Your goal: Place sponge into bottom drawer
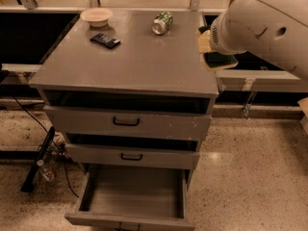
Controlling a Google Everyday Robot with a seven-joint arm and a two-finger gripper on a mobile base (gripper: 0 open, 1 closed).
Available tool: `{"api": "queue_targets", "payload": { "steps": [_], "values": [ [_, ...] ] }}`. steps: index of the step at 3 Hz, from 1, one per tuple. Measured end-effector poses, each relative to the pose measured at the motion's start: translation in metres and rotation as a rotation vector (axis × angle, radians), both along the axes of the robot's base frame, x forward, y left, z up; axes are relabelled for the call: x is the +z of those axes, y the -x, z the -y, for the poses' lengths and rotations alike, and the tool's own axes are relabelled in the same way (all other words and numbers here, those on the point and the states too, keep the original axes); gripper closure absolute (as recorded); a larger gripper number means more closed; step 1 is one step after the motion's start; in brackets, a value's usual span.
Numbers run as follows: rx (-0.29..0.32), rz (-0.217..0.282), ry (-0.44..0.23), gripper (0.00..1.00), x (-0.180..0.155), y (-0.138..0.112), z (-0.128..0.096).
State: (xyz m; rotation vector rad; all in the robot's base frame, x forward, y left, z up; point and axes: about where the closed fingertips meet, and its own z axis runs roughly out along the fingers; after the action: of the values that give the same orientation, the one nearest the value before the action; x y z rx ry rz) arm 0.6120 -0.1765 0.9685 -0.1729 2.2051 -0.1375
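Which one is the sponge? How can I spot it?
Find the grey cabinet with three drawers. At its right edge hangs the white robot arm, and the sponge sits at its gripper. It is the only dark green and pale yellow block, unlike the can or the black packet.

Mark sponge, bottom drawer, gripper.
sponge [220, 60]: camera view, dark green face, just off the cabinet's right edge.
bottom drawer [154, 221]: camera view, front wall; drawer pulled open.
gripper: camera view, hidden behind the white wrist at the sponge; no point.
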Motion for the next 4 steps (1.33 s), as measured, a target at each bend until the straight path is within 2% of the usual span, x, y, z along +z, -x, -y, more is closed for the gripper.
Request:
{"api": "queue_targets", "payload": {
  "steps": [1,2,3,4],
  "values": [
    [-0.02,-0.088,0.003,1.0,-0.031,0.006,0.017],
    [-0.019,-0.088,0.003,1.0,-0.031,0.006,0.017],
    [0.003,-0.104,-0.03,1.0,-0.042,0.025,0.01],
    [0.023,-0.145,-0.083,1.0,-0.065,0.056,-0.001]
  ]
}}
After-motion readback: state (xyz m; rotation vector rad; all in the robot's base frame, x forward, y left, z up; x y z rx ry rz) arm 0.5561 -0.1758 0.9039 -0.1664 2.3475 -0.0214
